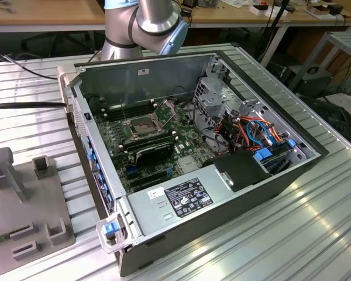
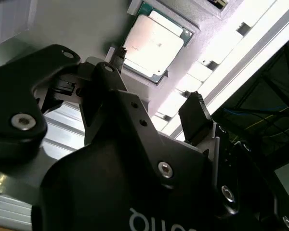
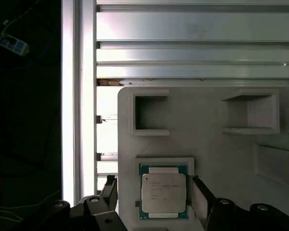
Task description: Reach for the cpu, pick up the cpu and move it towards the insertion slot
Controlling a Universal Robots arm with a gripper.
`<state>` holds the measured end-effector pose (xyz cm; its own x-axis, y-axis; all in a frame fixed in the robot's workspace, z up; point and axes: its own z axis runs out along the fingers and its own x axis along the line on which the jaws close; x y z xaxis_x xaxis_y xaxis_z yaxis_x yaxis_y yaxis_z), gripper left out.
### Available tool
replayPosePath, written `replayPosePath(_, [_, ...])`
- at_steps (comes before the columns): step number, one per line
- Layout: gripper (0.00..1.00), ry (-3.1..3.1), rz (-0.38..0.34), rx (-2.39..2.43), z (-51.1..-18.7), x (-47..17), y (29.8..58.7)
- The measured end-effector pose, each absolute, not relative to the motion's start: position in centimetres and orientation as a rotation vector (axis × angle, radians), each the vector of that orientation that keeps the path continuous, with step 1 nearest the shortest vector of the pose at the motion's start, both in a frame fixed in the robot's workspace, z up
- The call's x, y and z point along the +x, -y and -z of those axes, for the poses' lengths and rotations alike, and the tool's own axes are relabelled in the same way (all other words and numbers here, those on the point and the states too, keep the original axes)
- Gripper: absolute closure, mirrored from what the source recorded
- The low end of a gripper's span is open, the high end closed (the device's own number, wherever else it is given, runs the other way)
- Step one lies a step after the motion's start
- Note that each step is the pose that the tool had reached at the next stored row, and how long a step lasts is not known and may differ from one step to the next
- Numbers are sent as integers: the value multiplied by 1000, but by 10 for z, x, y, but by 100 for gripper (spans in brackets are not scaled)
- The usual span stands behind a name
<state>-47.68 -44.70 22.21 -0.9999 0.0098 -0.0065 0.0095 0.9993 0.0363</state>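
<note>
Grey tray (image 3: 207, 144) on the ribbed table (image 3: 192, 29) held the cpu (image 3: 164, 195); my jaws stood apart, flanking it.

Found even, diffuse overhead light in the exterior view, with soft sheen along the ribbed aluminium table (image 1: 316, 234) and mild shadow inside the computer case (image 1: 146, 79) below the drive cage (image 1: 213, 96). Recorded harsh glare in the second wrist view, burning the aluminium rails (image 2: 241, 43) to plain white and washing out the face of the cpu (image 2: 151, 43); logged the gripper (image 2: 156, 79) there as near-black and underexposed, backlit against that glare. Noted in the first wrist view an edge profile (image 3: 79, 96) blown out to white beside a black unlit zone, the grey fixture plate (image 3: 207, 134) evenly and softly lit, faint shadows within its recesses (image 3: 151, 113), a dull reflection off the cpu face
</note>
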Motion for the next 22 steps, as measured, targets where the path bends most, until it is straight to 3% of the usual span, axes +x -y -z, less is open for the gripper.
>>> replayPosePath(22, [28,-3135,-30,-10,-196,-470,451])
